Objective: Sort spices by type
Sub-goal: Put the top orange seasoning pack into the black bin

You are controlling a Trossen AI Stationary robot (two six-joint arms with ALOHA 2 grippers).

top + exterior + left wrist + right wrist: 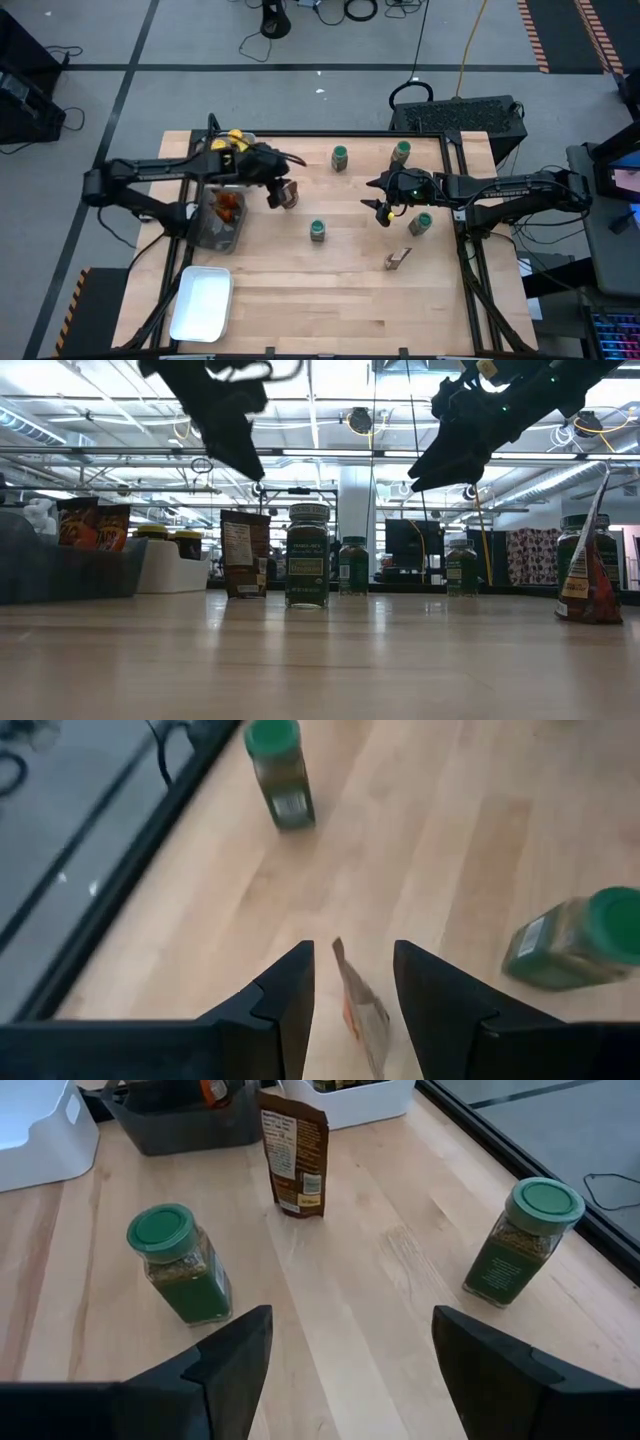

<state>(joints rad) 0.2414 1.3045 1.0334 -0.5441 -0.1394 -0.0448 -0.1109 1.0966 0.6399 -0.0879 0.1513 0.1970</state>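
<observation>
While cylindrical green-lidded jars [318, 231] stand, left tool [277, 195] straddles upright packet [288, 194].

Yellow-lidded jars [232, 139] half hidden (under left arm), tray packets [229, 205] blurred

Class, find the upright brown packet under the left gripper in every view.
High: brown packet left of centre, beneath left gripper.
Low: packet left of the central green-lidded jar.
Left wrist: between the fingers, at.
Right wrist: beyond that jar, at.
Shared landmark: that jar.
</observation>
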